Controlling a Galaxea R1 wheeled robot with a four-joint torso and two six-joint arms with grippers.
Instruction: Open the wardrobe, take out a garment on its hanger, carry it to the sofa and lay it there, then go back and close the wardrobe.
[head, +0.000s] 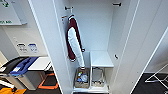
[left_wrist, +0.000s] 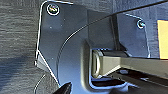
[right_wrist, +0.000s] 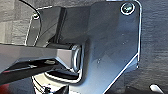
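The wardrobe stands open ahead, a maroon jacket hanging inside on its left wall above two baskets. Finger state can't be told; no writing is readable.

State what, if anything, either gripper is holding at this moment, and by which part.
It cannot be told: the wrist views do not make the fingers clear. In the head view the open wardrobe holds a hanging maroon jacket and two baskets, with no gripper near it.
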